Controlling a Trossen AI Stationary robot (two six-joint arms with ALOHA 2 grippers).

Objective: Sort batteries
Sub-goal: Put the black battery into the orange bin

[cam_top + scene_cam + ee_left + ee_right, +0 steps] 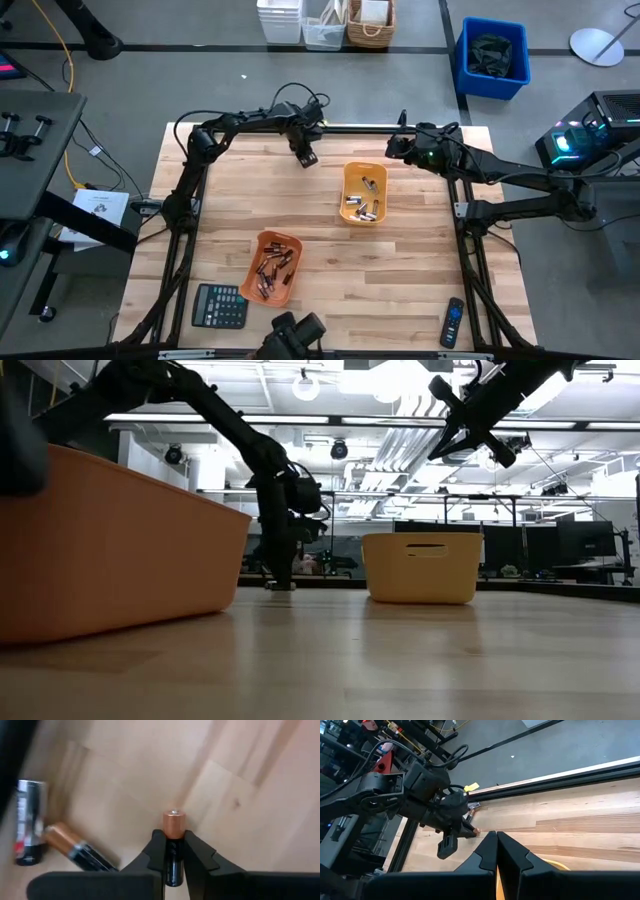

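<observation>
- Left gripper [173,851] clamped on a copper-topped battery [173,827] (held level), upper centre of the high view.
- Two more cells [75,851] lying beside it.
- Other batteries in two orange trays [349,178].
- Right gripper [496,851] shut, empty, raised at upper right.

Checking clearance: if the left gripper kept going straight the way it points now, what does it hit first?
Most likely the wooden table. The left gripper, shut on a copper-topped battery, points down at bare wood right ahead; that battery's side or the fingertips would touch first. Two loose batteries lie off to the side. Depth unclear.
</observation>
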